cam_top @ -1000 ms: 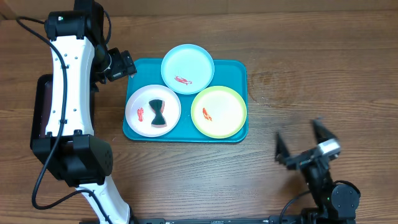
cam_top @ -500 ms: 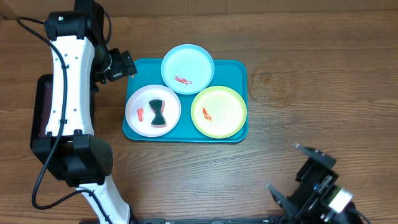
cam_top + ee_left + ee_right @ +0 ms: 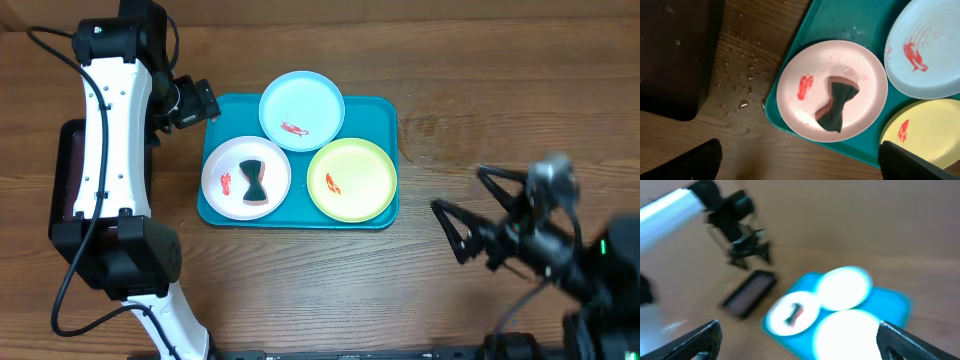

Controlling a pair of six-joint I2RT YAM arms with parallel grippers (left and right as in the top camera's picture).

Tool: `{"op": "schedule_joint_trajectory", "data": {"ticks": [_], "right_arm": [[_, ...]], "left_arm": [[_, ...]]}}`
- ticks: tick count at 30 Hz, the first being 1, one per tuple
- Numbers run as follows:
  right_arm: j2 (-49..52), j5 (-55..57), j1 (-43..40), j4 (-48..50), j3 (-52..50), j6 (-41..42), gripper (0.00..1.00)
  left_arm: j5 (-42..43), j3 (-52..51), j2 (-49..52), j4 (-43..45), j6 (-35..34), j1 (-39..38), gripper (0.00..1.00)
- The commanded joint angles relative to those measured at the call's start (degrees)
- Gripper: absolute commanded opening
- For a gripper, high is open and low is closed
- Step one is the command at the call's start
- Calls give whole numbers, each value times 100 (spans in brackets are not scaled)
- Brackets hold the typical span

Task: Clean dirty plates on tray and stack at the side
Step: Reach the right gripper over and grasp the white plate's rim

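The turquoise tray (image 3: 372, 110) holds three plates: a light blue one (image 3: 302, 108) at the back with a red smear, a white one (image 3: 222, 165) front left, a yellow-green one (image 3: 352, 180) front right with a red smear. A dark sponge (image 3: 254, 183) lies on the white plate beside another smear. My left gripper (image 3: 195, 102) is open above the tray's back left corner. Its wrist view shows the white plate (image 3: 790, 107) and sponge (image 3: 837, 105) ahead of the open jaws (image 3: 800, 167). My right gripper (image 3: 470, 205), blurred, is open to the right of the tray.
A dark maroon-black tray (image 3: 70, 170) lies at the far left under my left arm (image 3: 110, 130). Water drops (image 3: 740, 75) speckle the wood between it and the turquoise tray (image 3: 850, 25). The right wrist view is blurred; it shows the tray (image 3: 895, 302) and the left arm (image 3: 740, 230).
My right arm has swung from the table's front right edge up toward the tray's right side. The left arm, plates and sponge have not moved.
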Motion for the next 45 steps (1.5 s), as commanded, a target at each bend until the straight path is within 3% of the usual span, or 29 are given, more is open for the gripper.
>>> {"op": "schedule_joint_trajectory", "data": {"ticks": [1,4,5,6,9,12,14,16,18,21,23,26,29,30,36,37,39,40,45], "right_arm": [[833,-1969,-26,361,330,977,100],[1558,-2568,24,1421,330,1858,98],[1718,-2601,87,1644,330,2087,89],[1871,-2579,203,1816,330,2284,86],[2146,-1665,850,1792,361,2306,85],[2387,249,1633,1075,494,2304,89],[2750,1335,2105,306,798,2295,89],[3241,1731,2326,-459,1231,2253,89],[4009,1725,2365,-1429,1969,1943,89],[5031,2024,2398,-2487,3062,1779,78],[5554,2234,2492,-2682,3589,1762,76],[5998,2455,2750,-2105,3744,1696,69],[6476,2863,3071,-1440,3742,1700,47],[6618,2966,3163,-1287,3740,1703,44],[7512,3526,3672,-181,3740,1814,43],[7641,3707,3735,-87,3740,1956,44],[7886,3939,3829,76,3740,2098,44],[7989,3978,3866,160,3740,2094,43],[8417,3978,3919,487,3740,2087,44]], "left_arm": [[319,-22,9,-85,24,-39,100],[380,-22,9,-164,28,-39,100],[380,-22,9,-173,57,-42,100],[378,-22,9,-173,120,-44,100],[369,-22,9,-192,361,-44,100],[374,-22,9,-184,435,-44,100],[376,-22,9,-181,433,-44,88],[378,-22,9,-136,433,-44,89],[439,-22,9,-136,437,-44,100],[483,-22,9,-146,479,-44,100],[483,-22,9,-175,479,-44,99],[468,-22,9,-232,507,-44,89],[461,-22,9,-227,629,-44,87],[461,-22,9,-227,629,-44,87],[459,-57,20,-199,625,-44,73],[459,-57,24,-188,625,-44,74],[461,-57,33,-162,625,-44,90],[461,-57,35,-127,625,-44,93],[474,-57,39,31,557,-44,88]]}}
